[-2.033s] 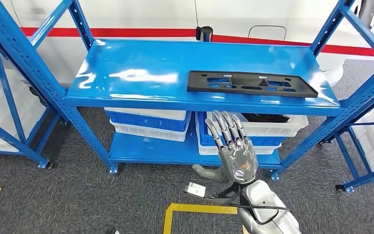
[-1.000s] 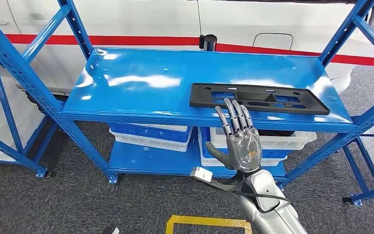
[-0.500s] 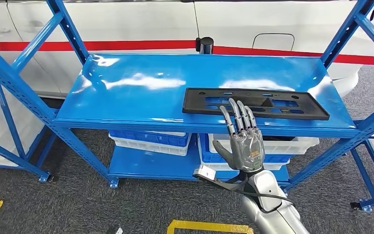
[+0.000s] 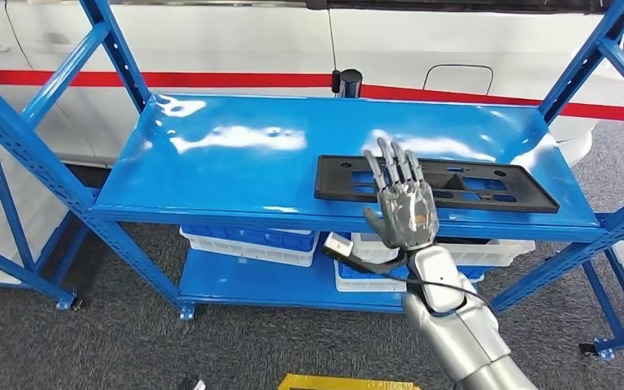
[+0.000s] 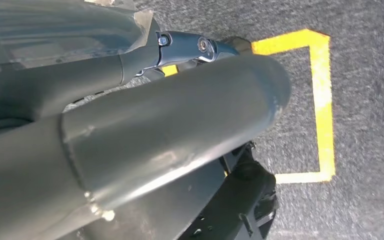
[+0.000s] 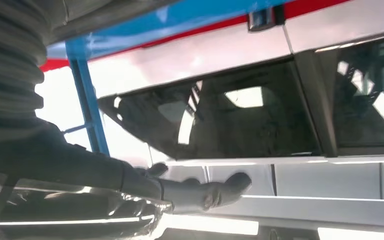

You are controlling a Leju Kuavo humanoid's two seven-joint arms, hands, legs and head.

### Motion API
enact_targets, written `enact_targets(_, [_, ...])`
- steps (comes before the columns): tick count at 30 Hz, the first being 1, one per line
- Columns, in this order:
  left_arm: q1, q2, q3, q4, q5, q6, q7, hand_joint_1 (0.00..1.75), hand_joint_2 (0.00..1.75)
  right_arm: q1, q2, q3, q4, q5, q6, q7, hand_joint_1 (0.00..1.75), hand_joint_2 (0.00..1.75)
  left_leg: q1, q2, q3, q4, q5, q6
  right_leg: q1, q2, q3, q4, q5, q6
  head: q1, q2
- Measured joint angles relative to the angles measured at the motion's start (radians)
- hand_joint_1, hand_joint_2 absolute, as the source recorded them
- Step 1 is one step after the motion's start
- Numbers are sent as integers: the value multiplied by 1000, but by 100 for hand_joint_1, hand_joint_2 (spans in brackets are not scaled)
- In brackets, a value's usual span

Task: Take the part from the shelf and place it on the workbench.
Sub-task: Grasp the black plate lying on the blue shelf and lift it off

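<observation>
A flat black plastic part [image 4: 471, 184] with several cut-outs lies on the right half of the blue shelf's top board [image 4: 236, 154]. My right hand [image 4: 402, 203] is raised in front of the part's left end, fingers spread and upright, holding nothing. Whether it touches the part I cannot tell. In the right wrist view the hand's thumb [image 6: 200, 192] and ribbed cover [image 6: 7, 75] stand against a white vehicle with dark windows.
Blue shelf uprights [image 4: 41, 138] rise at both sides. White and blue bins [image 4: 252, 240] sit on the lower board. A white vehicle with a red stripe [image 4: 236, 79] stands behind the shelf. Grey carpet with yellow floor tape [image 5: 320, 100] lies below.
My right hand has moved forward to the part's left end. The camera has moved closer and the whole scene has shifted a little.
</observation>
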State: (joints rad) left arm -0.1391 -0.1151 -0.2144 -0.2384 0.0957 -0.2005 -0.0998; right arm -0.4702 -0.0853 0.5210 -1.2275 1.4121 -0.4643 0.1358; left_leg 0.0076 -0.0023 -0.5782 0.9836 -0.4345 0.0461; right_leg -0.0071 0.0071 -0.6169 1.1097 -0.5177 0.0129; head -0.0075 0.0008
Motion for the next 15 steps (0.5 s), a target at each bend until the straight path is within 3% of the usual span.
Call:
enact_targets(2, [-1, 0, -13, 0, 0, -6, 0, 0, 0, -28, 2, -10, 46, 10, 12, 9, 0, 175, 1, -1, 4, 0, -4, 4, -3, 0, -79, 137, -44, 0, 4, 0])
enact_targets(3, [0, 0, -18, 0, 1, -8, 1, 0, 0, -36, 3, -16, 68, 16, 19, 15, 0, 175, 1, -3, 6, 0, -7, 5, -5, 0, -108, 177, -49, 5, 4, 0])
enact_targets(4, [0, 0, -24, 0, 2, -9, 1, 0, 0, -44, 5, -22, 89, 23, 25, 21, 0, 175, 1, -5, 9, 1, -10, 3, -7, 0, -117, 178, -38, 13, 5, 0])
enact_targets(6, [0, 0, -33, 0, 6, -11, 1, 0, 0, -63, 9, -33, 124, 33, 33, 30, 0, 175, 2, -9, 20, 2, -20, -4, -15, -3, -76, 65, 27, 35, 6, 0])
enact_targets(8, [-1, 1, -38, 0, 10, -12, 1, 0, 0, -82, 14, -40, 153, 38, 36, 34, 0, 175, -1, -10, 30, 5, -33, -16, -18, -8, -16, -64, 84, 42, 7, 0])
enact_targets(10, [-3, 3, -42, 0, 13, -14, 1, 0, 0, -98, 19, -45, 181, 43, 40, 39, 0, 175, -5, -10, 33, 7, -41, -26, -14, -8, 6, -104, 96, 28, 8, 0])
enact_targets(13, [-5, 5, -48, 0, 19, -14, 1, 0, 0, -117, 25, -54, 214, 48, 41, 47, 0, 175, 1, -6, 35, 11, -48, -36, -12, -3, 9, -104, 93, 5, 5, 0])
enact_targets(14, [-5, 6, -50, 0, 20, -13, 1, 0, 0, -124, 29, -56, 224, 49, 41, 48, 0, 175, 2, -5, 36, 15, -48, -30, -12, -1, 11, -104, 93, 2, 3, 0])
enact_targets(15, [-6, 7, -51, 0, 21, -11, 1, 0, 0, -131, 32, -57, 233, 49, 40, 48, 0, 175, 2, -4, 37, 17, -48, -18, -11, 1, 12, -104, 92, 0, 1, 0])
